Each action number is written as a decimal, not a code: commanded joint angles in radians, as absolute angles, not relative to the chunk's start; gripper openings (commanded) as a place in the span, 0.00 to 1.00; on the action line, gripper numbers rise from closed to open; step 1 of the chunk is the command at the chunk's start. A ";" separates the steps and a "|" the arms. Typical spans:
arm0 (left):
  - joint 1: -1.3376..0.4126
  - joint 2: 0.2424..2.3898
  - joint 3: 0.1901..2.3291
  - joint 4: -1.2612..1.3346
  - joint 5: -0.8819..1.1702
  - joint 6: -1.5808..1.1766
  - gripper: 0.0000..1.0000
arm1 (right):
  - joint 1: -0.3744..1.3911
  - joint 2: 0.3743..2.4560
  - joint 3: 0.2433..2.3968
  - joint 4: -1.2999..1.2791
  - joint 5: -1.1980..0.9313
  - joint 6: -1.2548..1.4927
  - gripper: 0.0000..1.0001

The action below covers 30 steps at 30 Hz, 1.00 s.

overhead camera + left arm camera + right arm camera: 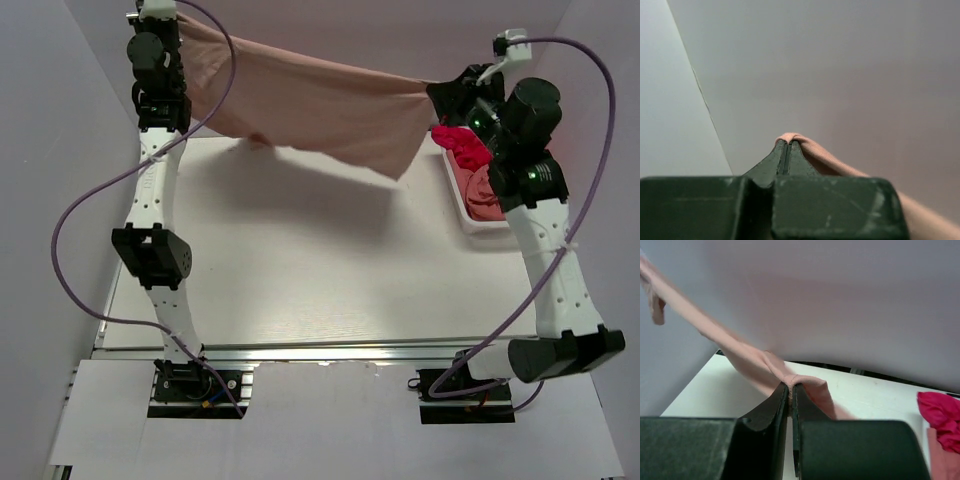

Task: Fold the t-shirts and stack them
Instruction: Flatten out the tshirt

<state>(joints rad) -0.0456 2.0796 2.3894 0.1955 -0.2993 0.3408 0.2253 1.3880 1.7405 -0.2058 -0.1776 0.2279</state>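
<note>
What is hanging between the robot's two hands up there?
A salmon-pink t-shirt, stretched in the air from the left gripper to the right gripper, each shut on an edge. The top view shows it best.

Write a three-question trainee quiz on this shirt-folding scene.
1. True or false: the salmon-pink t-shirt lies flat on the table.
2. Which is shut on it? A: left end effector only. B: right end effector only. C: both.
3. What colour is the crumpled shirt at the white basket?
Key: 1 false, it hangs stretched above the table. 2 C. 3 magenta-red.
</note>
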 commanded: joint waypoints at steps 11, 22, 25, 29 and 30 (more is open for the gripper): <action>0.084 1.494 1.582 -0.149 -0.032 0.170 0.00 | 0.183 1.316 1.384 -0.138 -0.005 0.196 0.00; 0.129 1.945 2.174 -0.287 -0.172 0.294 0.00 | 0.071 1.774 1.918 -0.263 -0.020 0.224 0.00; 0.129 2.167 2.598 -0.324 -0.253 0.354 0.00 | 0.035 2.001 2.280 -0.330 -0.090 0.270 0.00; 0.132 2.221 2.526 -0.008 -0.348 0.362 0.00 | 0.026 2.112 2.485 -0.252 -0.149 0.288 0.00; 0.135 2.236 2.575 -0.008 -0.351 0.335 0.00 | 0.026 2.062 2.397 -0.208 -0.153 0.290 0.00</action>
<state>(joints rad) 0.0826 2.2395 2.5267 -0.1532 -0.1501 0.3111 0.0841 2.1212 2.4119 -0.2699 -0.1909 0.2890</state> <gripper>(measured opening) 0.014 0.077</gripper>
